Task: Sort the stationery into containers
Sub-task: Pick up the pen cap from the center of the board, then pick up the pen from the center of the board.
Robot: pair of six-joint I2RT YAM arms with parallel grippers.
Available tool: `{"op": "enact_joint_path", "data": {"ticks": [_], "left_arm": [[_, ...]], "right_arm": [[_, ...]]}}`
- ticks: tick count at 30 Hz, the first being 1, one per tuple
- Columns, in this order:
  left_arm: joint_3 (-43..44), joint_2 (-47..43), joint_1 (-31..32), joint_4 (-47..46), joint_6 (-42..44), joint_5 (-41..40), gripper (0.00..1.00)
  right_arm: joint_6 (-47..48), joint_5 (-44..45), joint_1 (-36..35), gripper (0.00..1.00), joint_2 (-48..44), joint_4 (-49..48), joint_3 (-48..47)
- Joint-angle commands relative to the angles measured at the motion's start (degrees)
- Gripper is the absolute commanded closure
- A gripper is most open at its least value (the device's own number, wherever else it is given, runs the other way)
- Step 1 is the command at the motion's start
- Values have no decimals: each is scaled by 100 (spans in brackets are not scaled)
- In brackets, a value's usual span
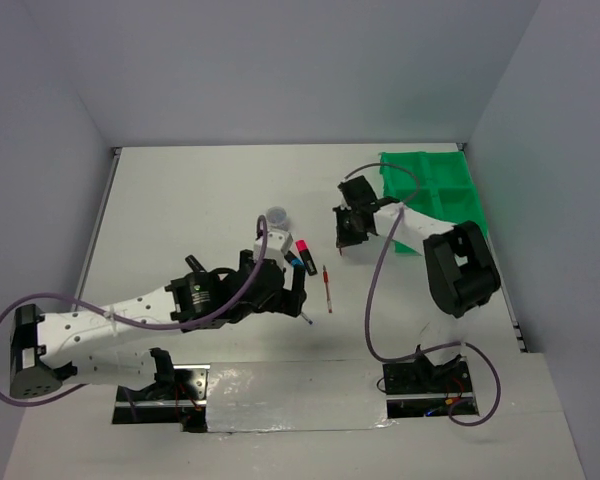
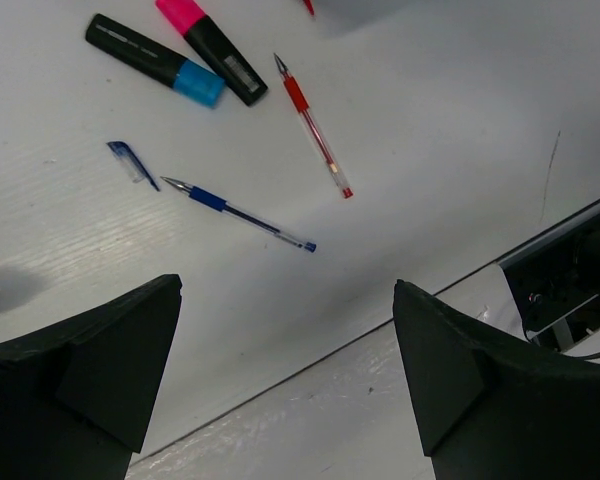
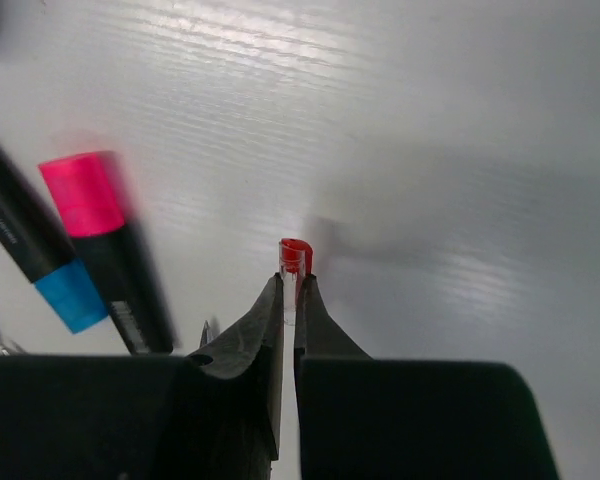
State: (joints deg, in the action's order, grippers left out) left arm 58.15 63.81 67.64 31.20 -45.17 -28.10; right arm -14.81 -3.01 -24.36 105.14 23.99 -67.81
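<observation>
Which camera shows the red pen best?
The left wrist view. There the red pen lies whole and close, from its tip to its red end. The top view shows it only as a tiny thin line. The right wrist view misses the pen and shows just a red cap pinched in the right gripper.

We see a white table boxed in by plain pale grey walls behind and beside it. A shiny metal strip catches soft light at its near edge.
</observation>
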Motion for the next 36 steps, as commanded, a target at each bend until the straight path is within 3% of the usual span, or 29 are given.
{"op": "enact_joint_path", "data": {"ticks": [1, 9, 14, 18, 25, 29, 36], "left_arm": [[21, 394, 136, -649, 52, 278, 1], [820, 2080, 382, -606, -475, -47, 1], [1233, 3020, 364, -765, -792, -239, 3], [2101, 3848, 268, -424, -985, -319, 7], [2815, 4824, -83, 253, -1757, -302, 19], [3132, 5290, -207, 685, -2092, -547, 19], [3176, 5615, -374, 650, -2225, -513, 19]], "right_arm": [[-645, 203, 229, 100, -1152, -780, 285], [-1068, 1161, 616, 100, -3716, -563, 1121], [-1042, 1065, 792, 100, -4633, -176, 1367], [-1077, 1223, 871, 100, -5537, -17, 1587], [-849, 1065, 898, 100, -6075, 484, 1376], [-769, 908, 898, 100, -6217, 493, 1376], [-690, 468, 907, 100, -6155, 344, 1560]]}}
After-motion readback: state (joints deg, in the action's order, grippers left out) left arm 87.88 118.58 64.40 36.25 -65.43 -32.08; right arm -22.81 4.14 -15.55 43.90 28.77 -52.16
